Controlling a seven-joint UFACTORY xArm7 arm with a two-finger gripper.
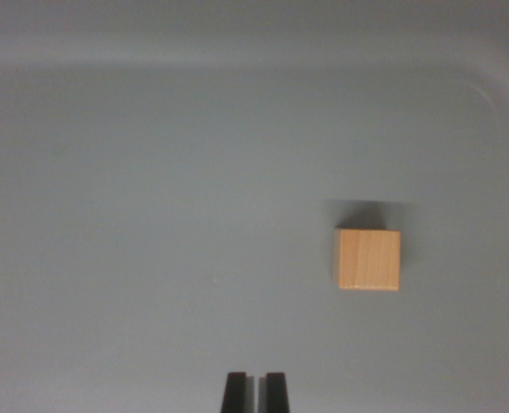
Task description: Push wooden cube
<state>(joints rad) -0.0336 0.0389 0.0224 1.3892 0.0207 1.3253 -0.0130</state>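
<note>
A light wooden cube (369,259) rests on the grey floor of a tray, right of centre in the wrist view. My gripper (256,391) shows at the bottom edge as two black fingertips (235,392) pressed almost together, with only a thin slit between them and nothing held. The cube lies up and to the wrist view's right of the fingertips, well apart from them.
The grey tray's raised rim (237,60) runs along the top of the view and curves down at the right corner (495,95). Bare grey floor spreads to the left of the cube.
</note>
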